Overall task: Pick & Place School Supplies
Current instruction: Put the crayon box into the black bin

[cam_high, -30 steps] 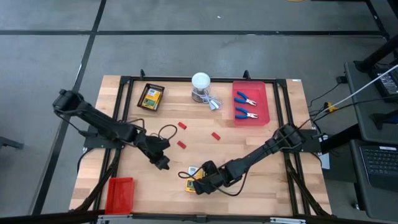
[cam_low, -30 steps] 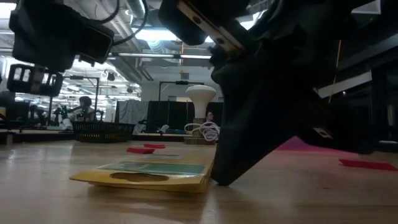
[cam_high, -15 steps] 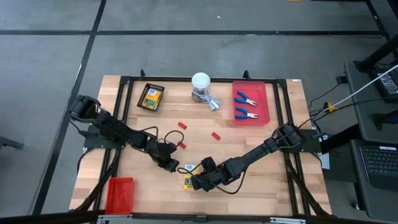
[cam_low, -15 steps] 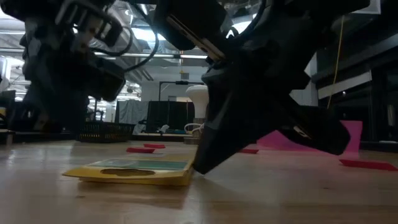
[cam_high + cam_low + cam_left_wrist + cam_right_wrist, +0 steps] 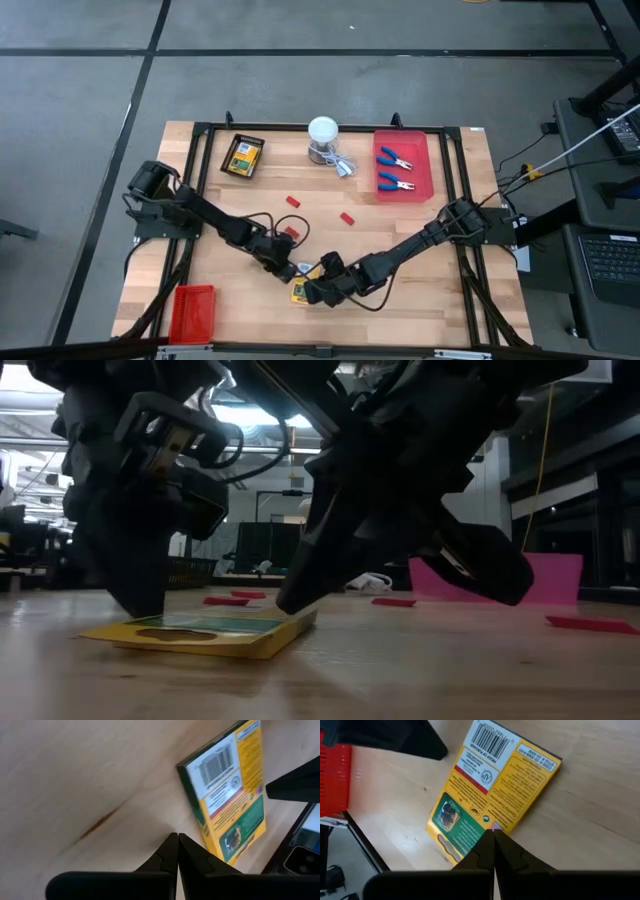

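A crayon box (image 5: pixel 300 293) lies flat, barcode side up, on the wooden table (image 5: pixel 440 310) near the middle of its front edge, with both arms converging on it. The right gripper (image 5: pixel 312 291) has its fingers pressed together into a single point, and the right wrist view shows that tip touching the long edge of the box. The left gripper (image 5: pixel 288 272) is likewise pinched closed and empty, planted on the table just beside the box's opposite side; in the low view it stands right at the box's far end, though whether it actually touches cannot be told.

Farther out, a few small red blocks (image 5: pixel 293 201) lie scattered mid-table. A second crayon box (image 5: pixel 243 155) rests on a black tray (image 5: pixel 228 171) near the back left. Two blue-handled pliers (image 5: pixel 397 160) sit in a red tray (image 5: pixel 424 172) at the back right, beside a white round-topped container (image 5: pixel 323 132). A red bin (image 5: pixel 193 311) occupies the front left corner.

The risk, as I judge it: with both sets of fingers closed, neither can grasp, so pushing may slide or spin the box, or tip it on edge. The two tips working so close could also collide or pinch the thin cardboard and crush it.
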Tool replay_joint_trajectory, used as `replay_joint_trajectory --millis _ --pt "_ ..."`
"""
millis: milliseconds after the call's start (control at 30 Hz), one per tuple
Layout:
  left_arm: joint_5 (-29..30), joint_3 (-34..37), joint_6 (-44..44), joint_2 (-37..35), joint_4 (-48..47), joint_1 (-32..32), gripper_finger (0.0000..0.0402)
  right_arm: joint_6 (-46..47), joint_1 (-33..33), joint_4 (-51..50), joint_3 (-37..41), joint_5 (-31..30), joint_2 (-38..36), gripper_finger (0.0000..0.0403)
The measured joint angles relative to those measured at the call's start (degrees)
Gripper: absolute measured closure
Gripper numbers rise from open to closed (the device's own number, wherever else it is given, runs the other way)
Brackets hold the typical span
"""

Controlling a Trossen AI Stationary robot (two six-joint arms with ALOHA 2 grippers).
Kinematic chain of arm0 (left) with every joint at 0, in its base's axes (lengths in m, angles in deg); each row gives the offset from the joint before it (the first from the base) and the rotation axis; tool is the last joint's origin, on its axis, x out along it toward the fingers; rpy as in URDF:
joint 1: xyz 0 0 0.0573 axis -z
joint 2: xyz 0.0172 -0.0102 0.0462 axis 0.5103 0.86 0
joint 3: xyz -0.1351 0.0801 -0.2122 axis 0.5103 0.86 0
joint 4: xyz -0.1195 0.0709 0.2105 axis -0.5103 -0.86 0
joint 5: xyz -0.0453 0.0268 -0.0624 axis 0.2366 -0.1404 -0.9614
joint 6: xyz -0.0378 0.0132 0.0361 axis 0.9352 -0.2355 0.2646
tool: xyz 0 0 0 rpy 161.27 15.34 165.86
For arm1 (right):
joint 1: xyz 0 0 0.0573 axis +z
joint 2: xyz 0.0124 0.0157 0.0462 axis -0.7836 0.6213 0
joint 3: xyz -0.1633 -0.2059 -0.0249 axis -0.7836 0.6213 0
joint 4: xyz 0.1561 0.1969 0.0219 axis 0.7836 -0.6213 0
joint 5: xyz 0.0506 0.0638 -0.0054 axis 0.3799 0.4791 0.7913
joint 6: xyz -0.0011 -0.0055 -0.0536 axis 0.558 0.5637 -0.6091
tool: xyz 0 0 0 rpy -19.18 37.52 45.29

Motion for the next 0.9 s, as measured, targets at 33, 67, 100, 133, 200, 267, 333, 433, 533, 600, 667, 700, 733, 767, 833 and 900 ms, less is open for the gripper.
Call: replay_joint_trajectory --millis 33,67,100,133,200,267,333,433,533,600,667,700,733,767,833,900 --pt "0.3 -0.3 -0.7 0.1 -0.5 0.0 0.0400 0.0 0.0 0.0 0.0 0.0 0.0 0.0403" --pt "0.6 -0.6 -1.6 0.1 -1.0 0.0 0.0399 0.0 0.1 -0.1 0.0 0.0 0.0 0.0403" --pt "1.0 -0.7 -2.5 0.1 -1.1 0.0 0.0399 0.0 0.2 -0.1 0.0 0.0 0.0 0.0403" --pt "1.3 -0.8 -3.3 0.1 -1.4 0.1 0.0399 0.2 0.3 -0.2 0.0 -0.4 0.0 0.0403" --pt "1.8 -1.0 -3.9 0.1 -1.8 0.0 0.0400 1.3 0.9 -0.2 0.0 -1.9 0.0 0.0403" --pt "2.0 -1.0 -4.3 0.1 -1.8 0.0 0.0399 2.8 1.8 -0.3 0.0 -3.0 0.0 0.0403" --pt "2.0 -1.0 -4.7 0.1 -1.8 0.0 0.0399 4.9 2.8 -1.4 0.0 -3.2 0.0 0.0403" --pt "2.1 -1.0 -5.0 0.2 -0.9 0.0 0.0400 7.6 3.9 -4.1 0.0 -3.2 0.0 0.0403" --pt "2.3 -1.0 -5.1 0.3 1.1 -0.1 0.0399 8.4 4.2 -4.9 0.0 -3.2 0.0 0.0403" --pt "2.2 -1.0 -5.1 0.3 1.9 -0.3 0.0400 8.2 4.1 -4.9 0.0 -3.2 0.0 0.0403" --pt "1.8 -1.0 -5.1 0.3 2.4 -0.4 0.0399 7.4 3.5 -5.0 0.0 -3.0 0.0 0.0403" --pt "1.7 -1.0 -5.1 0.3 2.4 -0.5 0.0399 6.9 3.2 -5.2 0.0 -3.0 0.0 0.0403" --pt "1.6 -1.0 -5.1 0.3 2.3 -0.5 0.0399 6.3 2.7 -5.2 0.0 -3.0 0.0 0.0403" --pt "1.6 -1.0 -5.1 0.3 2.4 -0.5 0.0400 5.9 2.3 -5.2 0.0 -3.0 0.0 0.0403" --pt "1.6 -1.0 -5.1 0.3 2.4 -0.5 0.0399 4.8 1.5 -5.2 0.0 -3.0 0.0 0.0403" --pt "1.6 -1.0 -5.1 0.3 2.3 -0.5 0.0399 4.3 1.0 -5.2 0.0 -3.0 0.0 0.0403"
